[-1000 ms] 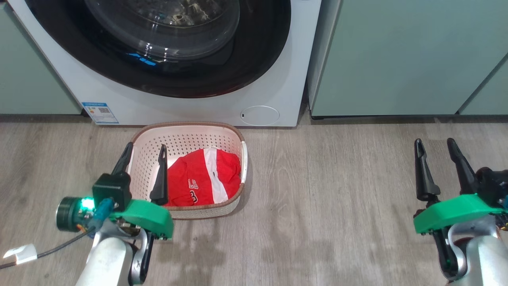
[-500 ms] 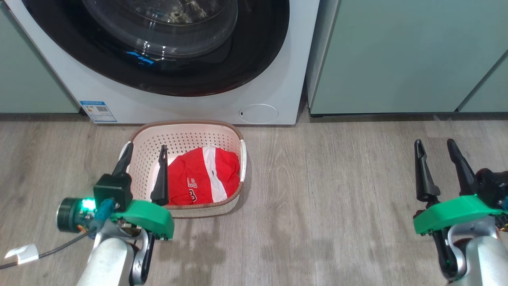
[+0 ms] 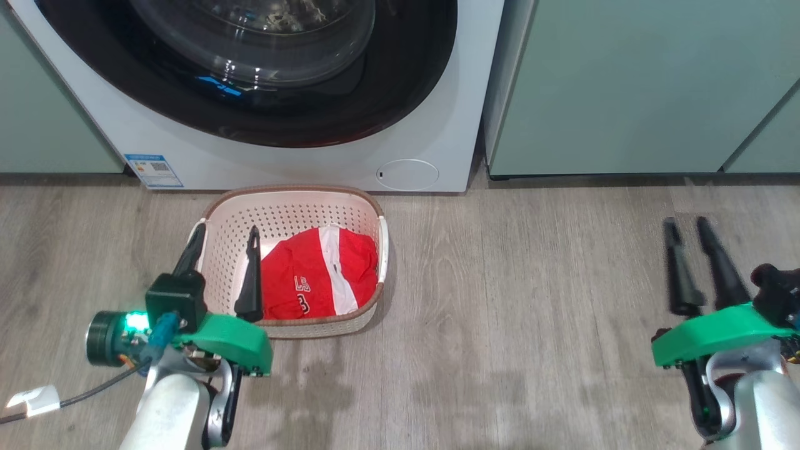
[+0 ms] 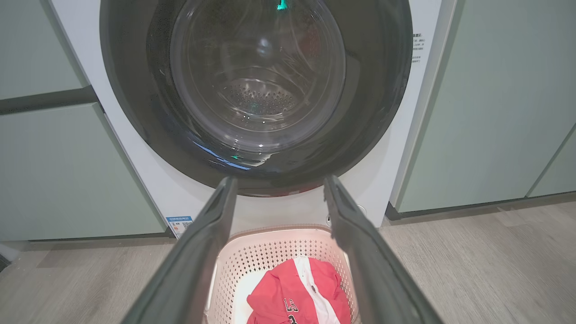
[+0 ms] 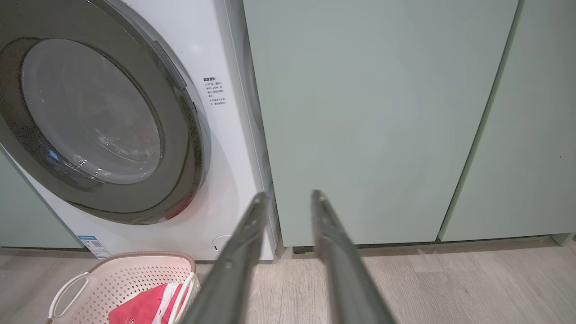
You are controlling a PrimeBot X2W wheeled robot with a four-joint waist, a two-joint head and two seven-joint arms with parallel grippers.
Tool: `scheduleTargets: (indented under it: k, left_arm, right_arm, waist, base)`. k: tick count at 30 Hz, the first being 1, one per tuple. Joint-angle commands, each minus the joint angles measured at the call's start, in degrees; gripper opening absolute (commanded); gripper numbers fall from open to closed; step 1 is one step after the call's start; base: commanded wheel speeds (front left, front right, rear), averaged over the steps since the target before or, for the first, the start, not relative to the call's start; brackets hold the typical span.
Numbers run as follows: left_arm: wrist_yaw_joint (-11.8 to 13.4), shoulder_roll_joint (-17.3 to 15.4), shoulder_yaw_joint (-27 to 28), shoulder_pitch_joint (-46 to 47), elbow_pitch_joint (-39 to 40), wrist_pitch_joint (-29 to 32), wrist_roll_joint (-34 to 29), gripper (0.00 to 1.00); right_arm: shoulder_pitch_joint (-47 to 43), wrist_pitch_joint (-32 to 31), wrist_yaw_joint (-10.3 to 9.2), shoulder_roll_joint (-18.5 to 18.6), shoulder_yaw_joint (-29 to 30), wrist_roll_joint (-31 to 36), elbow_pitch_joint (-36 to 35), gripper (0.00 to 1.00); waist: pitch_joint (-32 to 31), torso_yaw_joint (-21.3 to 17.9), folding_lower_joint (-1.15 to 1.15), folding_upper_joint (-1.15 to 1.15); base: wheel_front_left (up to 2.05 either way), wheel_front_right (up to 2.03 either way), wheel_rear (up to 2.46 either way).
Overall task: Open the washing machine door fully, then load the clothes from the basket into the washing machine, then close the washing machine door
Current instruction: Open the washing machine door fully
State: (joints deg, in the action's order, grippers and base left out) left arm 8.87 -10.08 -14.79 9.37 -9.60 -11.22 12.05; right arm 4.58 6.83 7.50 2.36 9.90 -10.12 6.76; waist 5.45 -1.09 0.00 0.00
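The washing machine (image 3: 465, 75) fills the top of the head view, its round black-rimmed door (image 3: 412, 81) standing slightly ajar. On the floor before it stands the cream basket (image 3: 294, 190) holding the red clothes (image 3: 315, 281) with a white stripe. My left gripper (image 3: 226, 229) is open, its fingers hanging over the basket's left part beside the clothes. In the left wrist view that gripper (image 4: 280, 179) frames the door (image 4: 135, 112), basket (image 4: 270, 231) and clothes (image 4: 297, 297). My right gripper (image 3: 685, 221) stands open over bare floor far right, empty; in the right wrist view it (image 5: 289, 194) faces a cabinet.
Pale green cabinets (image 3: 625, 87) flank the machine on the right, and another (image 3: 37, 112) on the left. A round filter cap (image 3: 407, 174) and a blue sticker (image 3: 153, 170) mark the machine's lower front. Grey wood floor (image 3: 512, 300) stretches between basket and right gripper.
The right gripper's fingers have drawn closer together and look blurred. The whole head picture has drifted slightly, so the camera moved. The left gripper keeps its wide spread.
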Motion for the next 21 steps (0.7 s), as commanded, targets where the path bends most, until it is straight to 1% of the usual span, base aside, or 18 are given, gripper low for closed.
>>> scheduleTargets:
  k: [1, 11, 14, 17, 19, 21]
  left_arm:
    - [0.6, -1.5, 1.8, 3.0, 2.1, -0.3, 0.1, 1.00]
    - [1.5, -1.5, 1.9, 3.2, 2.5, -0.4, 0.4, 1.00]
    - [1.7, -1.6, 1.9, 3.5, 2.8, -0.4, 0.4, 1.00]
    - [1.8, -1.6, 1.9, 4.3, 3.4, -0.5, 0.5, 1.00]
    - [1.7, -1.5, 1.8, 5.0, 3.8, -0.6, 0.6, 1.00]
    - [1.7, -1.3, 1.8, 5.7, 4.3, -0.8, 0.9, 1.00]
  right_arm:
    - [2.7, 0.4, -0.01, 0.5, -1.4, -0.2, -1.8, 0.00]
    - [3.2, 0.1, -0.01, 0.5, -1.5, -0.8, -2.1, 0.00]
    - [4.0, -0.4, -0.01, 0.5, -1.9, -1.8, -1.9, 0.00]
    - [6.1, -1.4, -0.01, 0.5, -2.3, -7.6, -0.6, 0.00]
    - [8.1, -2.1, -0.01, 0.5, -2.2, -12.7, 0.9, 0.00]
    - [10.5, -2.8, -0.01, 0.5, -1.8, -15.9, 2.9, 0.00]
  waist:
    - [0.1, 0.0, 0.00, 0.00]
    - [1.0, 0.0, 0.00, 0.00]
    - [1.9, -0.1, 0.00, 0.00]
    - [3.2, -0.2, 0.00, 0.00]
    - [4.3, -0.2, 0.00, 0.00]
    - [5.5, -0.1, 0.00, 0.00]
  base:
    - [0.00, 0.00, 0.00]
    - [0.00, 0.00, 0.00]
    - [0.00, 0.00, 0.00]
    - [0.00, 0.00, 0.00]
    - [0.00, 0.00, 0.00]
    - [0.00, 0.00, 0.00]
